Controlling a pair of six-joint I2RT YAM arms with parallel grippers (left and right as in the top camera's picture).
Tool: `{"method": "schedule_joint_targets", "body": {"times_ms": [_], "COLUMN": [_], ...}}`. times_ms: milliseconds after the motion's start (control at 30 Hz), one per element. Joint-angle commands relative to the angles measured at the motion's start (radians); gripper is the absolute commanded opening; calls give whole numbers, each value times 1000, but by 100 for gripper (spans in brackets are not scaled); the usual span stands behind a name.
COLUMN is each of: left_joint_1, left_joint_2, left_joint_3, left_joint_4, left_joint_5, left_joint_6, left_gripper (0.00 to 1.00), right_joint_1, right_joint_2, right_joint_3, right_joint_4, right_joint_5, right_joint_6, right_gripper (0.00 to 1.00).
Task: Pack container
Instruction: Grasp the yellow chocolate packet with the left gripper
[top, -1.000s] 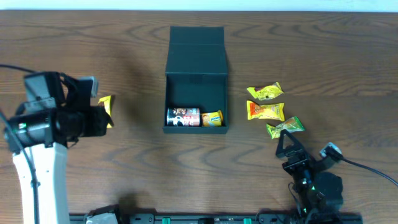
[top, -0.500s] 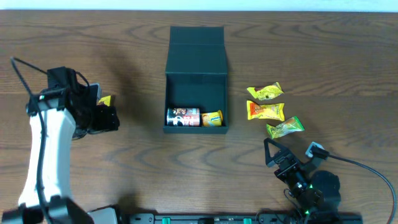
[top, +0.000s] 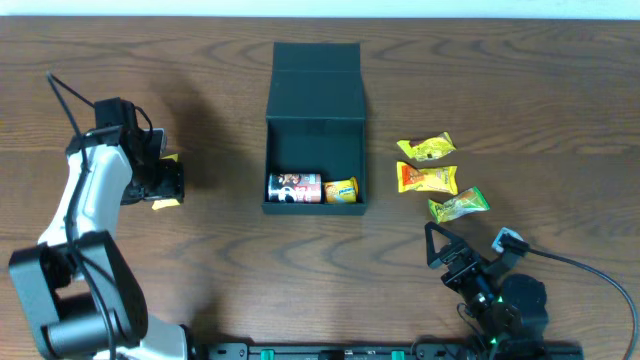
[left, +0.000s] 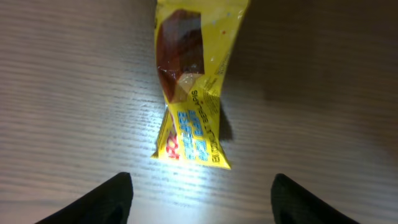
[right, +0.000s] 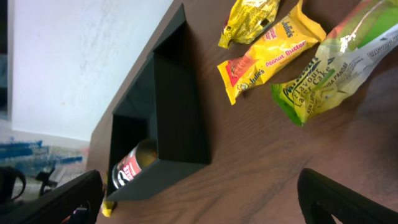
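The left gripper (left: 200, 198) has its fingers apart. The yellow snack packet (left: 191, 81) lies on the table (left: 62, 93) just past them, not between them. If they shut here, they may catch only the crimped end, and the packet could slip out. The container (top: 315, 145) sits open mid-table with a can (top: 294, 187) inside. The right gripper (top: 447, 248) is wide apart, holding nothing. Overhead, the arm (top: 95, 185) hides most of the packet; the left wrist view shows it plainly.

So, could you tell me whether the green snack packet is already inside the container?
No, the green snack packet lies on the table, to the right of the container.
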Motion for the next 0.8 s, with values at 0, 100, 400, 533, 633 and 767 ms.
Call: {"method": "schedule_joint_targets", "body": {"times_ms": [0,100,400,533,633,767], "left_joint_1": [3,3,3,3,3,3], "left_joint_2": [49,78,121,126,126,129], "left_joint_3": [2,2,2,2,2,2], "left_joint_4": [10,26,95,128,148,157], "left_joint_5": [-29,-30,-19,-18,-19,-19], "left_joint_6": [11,11,6,7,6,6], "left_gripper": [69,69,57,45,34,22], "right_joint_1": [0,0,0,0,0,0], "right_joint_2": [-6,-6,-6,-6,-6,-6], "right_joint_3": [-1,-1,-1,-1,-1,-1], "right_joint_4": [-5,-5,-5,-5,-5,-5], "right_joint_5": [18,18,45,45,45,45], "right_joint_6": [-60,-60,-60,-60,-60,-60], "right_gripper": [99,99,99,99,99,99]}}
